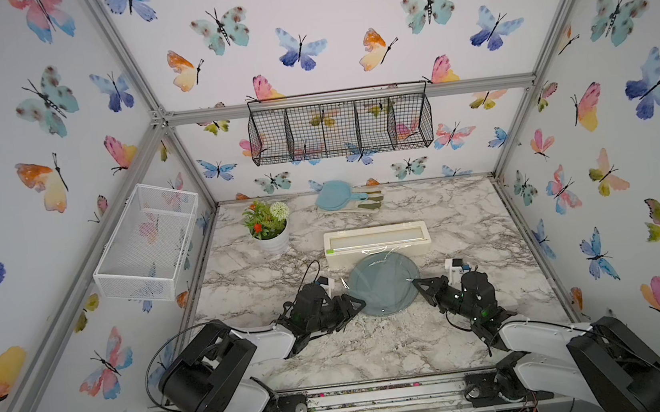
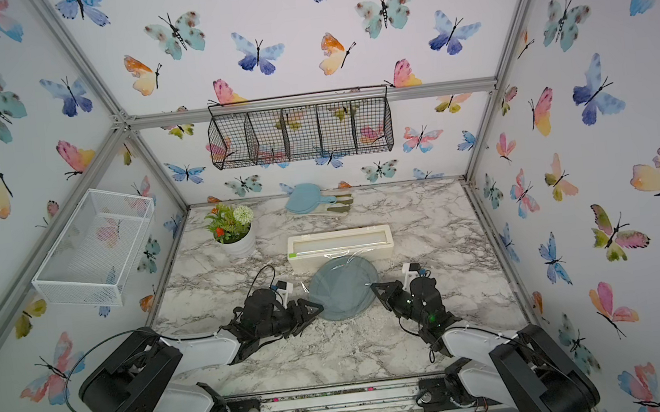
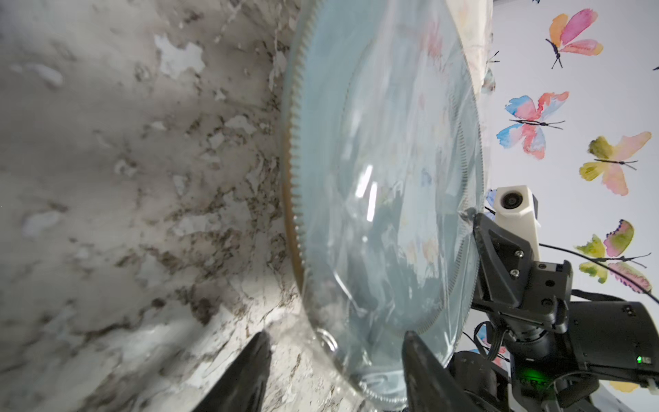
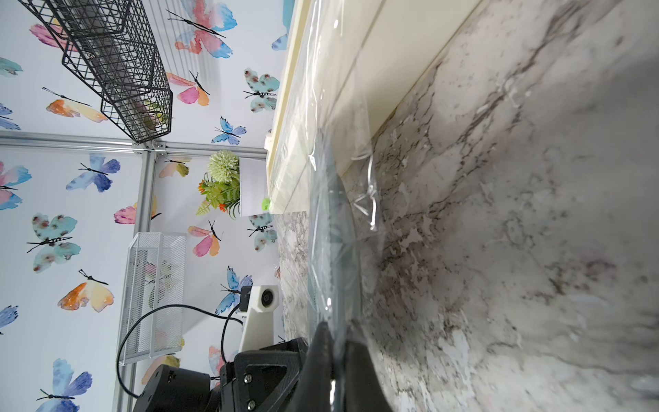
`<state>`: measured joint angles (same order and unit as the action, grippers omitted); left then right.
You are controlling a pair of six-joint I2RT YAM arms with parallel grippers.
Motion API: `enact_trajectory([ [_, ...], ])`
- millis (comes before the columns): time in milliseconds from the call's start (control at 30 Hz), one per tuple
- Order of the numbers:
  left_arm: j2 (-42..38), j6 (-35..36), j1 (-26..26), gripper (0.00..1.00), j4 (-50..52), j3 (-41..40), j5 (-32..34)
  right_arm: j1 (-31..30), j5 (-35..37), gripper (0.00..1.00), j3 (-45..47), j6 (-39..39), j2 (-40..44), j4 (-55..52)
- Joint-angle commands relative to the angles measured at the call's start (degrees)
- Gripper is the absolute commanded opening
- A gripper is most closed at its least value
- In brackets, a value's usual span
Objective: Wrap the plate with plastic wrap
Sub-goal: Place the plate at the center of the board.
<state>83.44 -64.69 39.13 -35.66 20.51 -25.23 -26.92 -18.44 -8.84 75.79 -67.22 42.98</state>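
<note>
The grey-blue plate lies on the marble table in front of the cream dispenser box. Wrinkled plastic wrap runs from the box over the plate. My left gripper is open at the plate's left rim. One finger is over the plate, the other over the table, with the wrapped rim between them and untouched. My right gripper is shut on the plastic wrap at the plate's right rim, where the film bunches.
A potted plant stands at the back left. A light-blue round board with utensils lies at the back wall. A white mesh basket hangs on the left wall and a black wire basket on the back wall.
</note>
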Motion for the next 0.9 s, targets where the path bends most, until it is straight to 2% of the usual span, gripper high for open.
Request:
enact_trajectory([
  [0, 1.9, -0.1, 0.3, 0.54, -2.7, 1.8, -0.4, 0.3, -2.5, 0.02, -2.7, 0.6, 1.8, 10.5],
  [100, 2.9, -0.4, 0.3, 0.54, -3.2, 2.2, -0.5, 0.4, -2.2, 0.02, -2.4, 0.5, 2.4, 10.5],
  [300, 4.8, -2.5, 0.3, 0.44, -6.7, 2.0, -1.0, 0.4, -3.0, 0.02, -2.3, 1.0, 1.5, 11.5],
  [500, 5.5, -2.9, 0.8, 0.17, -7.1, 3.3, -0.7, 0.4, -3.6, 0.02, -1.2, 3.1, -0.4, 15.3],
  [667, 5.1, -3.2, 1.0, 0.04, -7.1, 3.0, -0.4, 0.4, -2.9, 0.02, -0.9, 3.1, 0.4, 14.2],
  [767, 4.5, -3.2, 1.1, 0.05, -7.0, 2.7, -0.2, 0.4, -2.8, 0.02, -0.8, 2.9, 0.4, 13.8],
  [867, 3.9, -2.9, 1.2, 0.25, -7.0, 1.8, -0.3, 0.4, -2.8, 0.02, -0.6, 2.9, 0.3, 13.5],
])
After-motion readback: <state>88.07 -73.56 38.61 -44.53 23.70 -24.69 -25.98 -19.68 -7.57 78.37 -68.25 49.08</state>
